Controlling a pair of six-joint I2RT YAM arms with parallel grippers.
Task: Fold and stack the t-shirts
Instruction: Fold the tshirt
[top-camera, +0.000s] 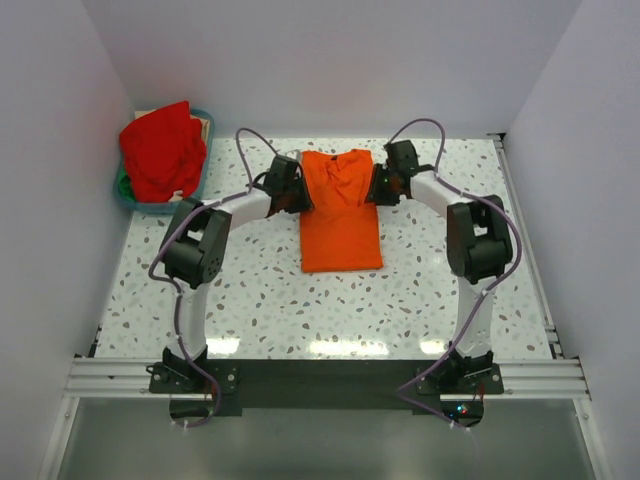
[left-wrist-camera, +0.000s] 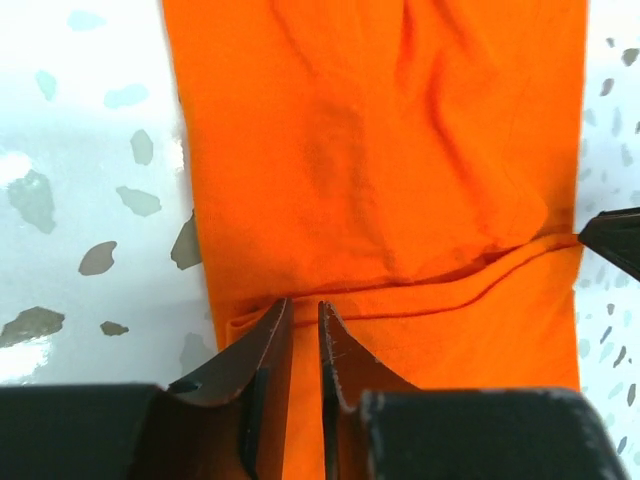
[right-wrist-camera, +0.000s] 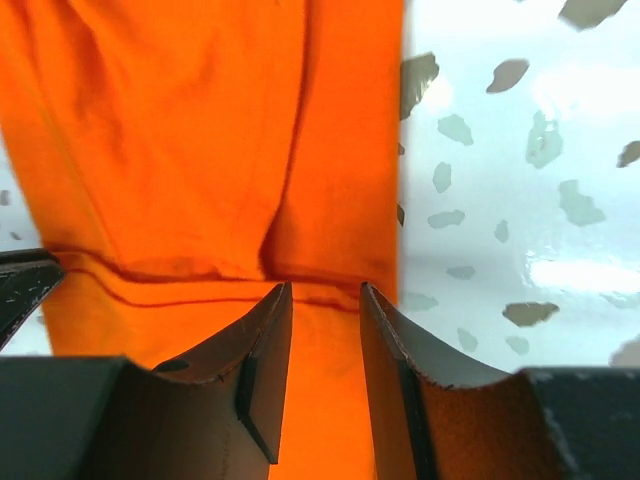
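Note:
An orange t-shirt (top-camera: 340, 215) lies flat on the speckled table as a long narrow rectangle, its near half doubled over with a hem line across the shirt's middle. My left gripper (top-camera: 298, 195) sits at the shirt's left edge near that hem line. Its jaws (left-wrist-camera: 303, 305) stand a narrow gap apart, with cloth lying under them. My right gripper (top-camera: 380, 185) is at the opposite edge. Its jaws (right-wrist-camera: 325, 290) are parted wider over the fold, gripping nothing. A red t-shirt (top-camera: 160, 150) is heaped in the basket at the back left.
The blue-green basket (top-camera: 150, 207) stands in the back left corner against the wall. White walls close in the table on three sides. Bare speckled tabletop (top-camera: 330, 310) lies between the shirt and the arm bases.

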